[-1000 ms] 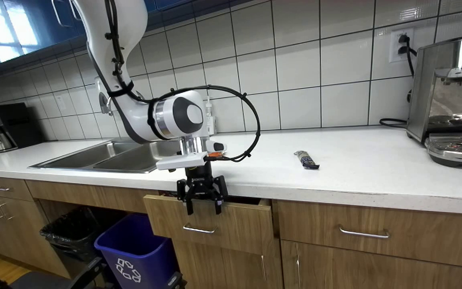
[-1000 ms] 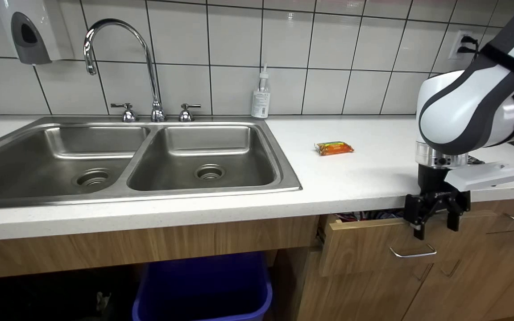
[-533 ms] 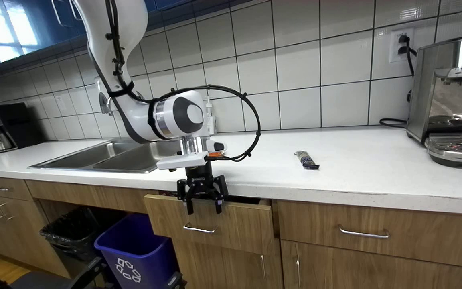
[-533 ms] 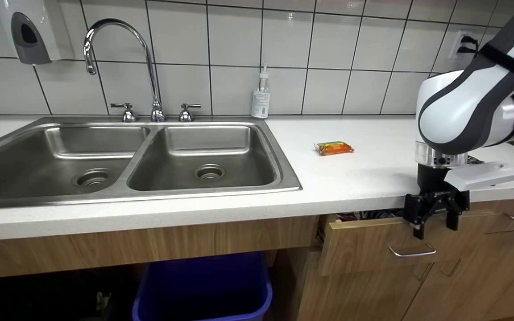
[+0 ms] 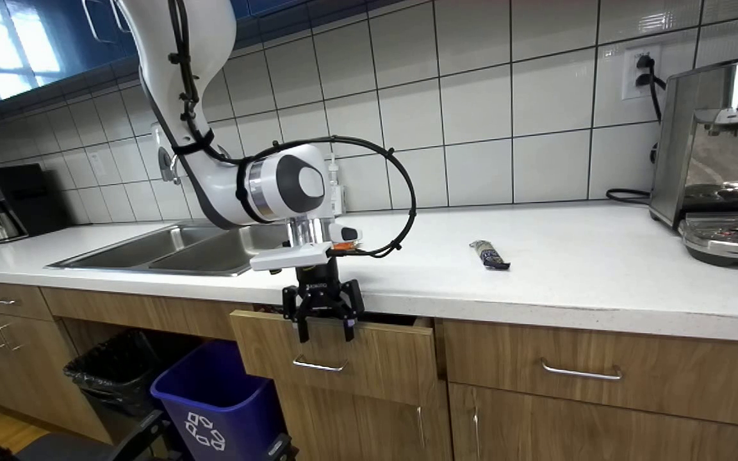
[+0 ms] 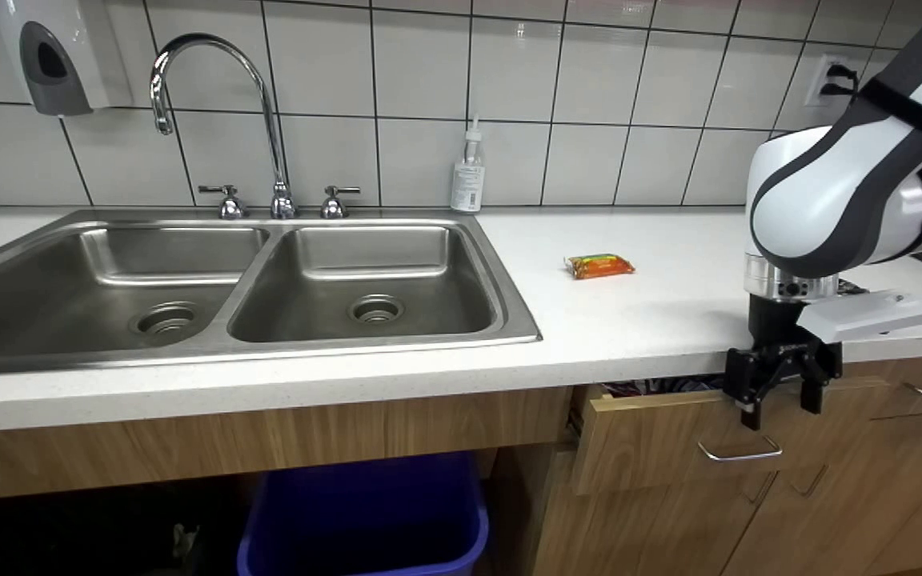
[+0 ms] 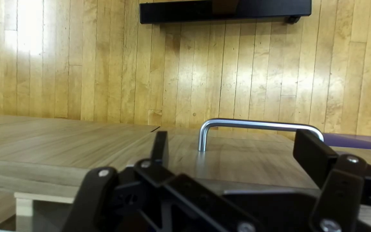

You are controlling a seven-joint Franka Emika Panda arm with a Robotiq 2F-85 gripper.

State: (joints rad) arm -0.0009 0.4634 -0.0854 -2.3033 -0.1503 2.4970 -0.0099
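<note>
Just below the spread, empty gripper point(image 5: 326, 331), the handle point(image 7: 256, 124) is ungrasped, its drawer point(image 5: 378, 362) already partly pulled out.

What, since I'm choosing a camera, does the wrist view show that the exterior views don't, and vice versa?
Only the wrist view: a long black box-like object on the yellow wood-plank floor.
Only the exterior views: a stainless-steel double sink and a shiny orange packet.
Shared: the open black gripper and the curved silver metal handle on the brown wooden drawer.
</note>
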